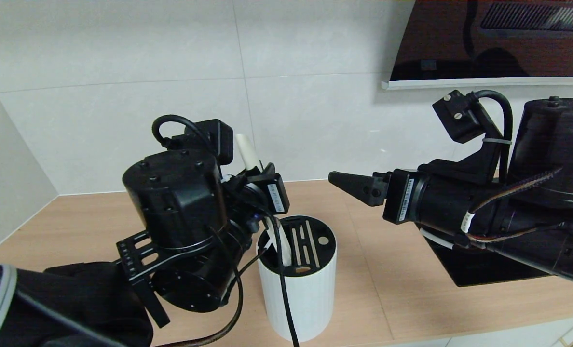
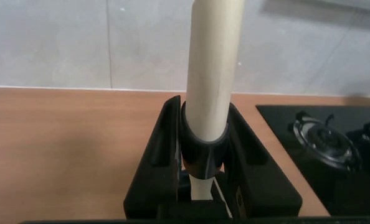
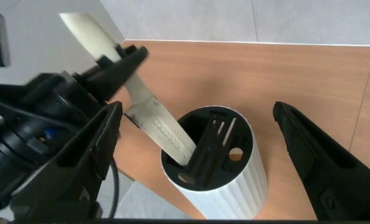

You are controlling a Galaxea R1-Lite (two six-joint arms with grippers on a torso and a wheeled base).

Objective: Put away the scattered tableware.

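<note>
Wooden counter (image 1: 388, 250) runs along a white tiled wall (image 1: 122, 96), and on it stands the white round holder (image 1: 306, 294) with a black slotted top.

The knife (image 3: 157, 124) is above this holder, tilted, with its steel blade pointing down and the tip at the edge of the black top. It seems to enter an opening there, but I cannot tell how deep. Its cream handle points up and away from the holder.

I judge the knife to be stiff and rather light, with a thin, sharp blade that must not be touched or pressed sideways. The handle looks smooth and round, so it can turn or slide in a weak pinch. The good place to take hold is the handle, low, close to where the blade begins, and this is where it is gripped now.

The left gripper (image 2: 205, 134) has its fingers closed tightly on the handle from both sides. Because the knife leans while the slots go straight down, I think the blade may jam or push the holder over, as the holder looks light.

The right gripper (image 3: 197, 107) is held out to the right of the holder, touching nothing, with its fingers spread wide. It could steady the holder if needed.

Beside the holder, on the robot's right, lies a black cooktop (image 2: 334, 143), and a dark range hood (image 1: 484, 38) hangs on the wall above.
</note>
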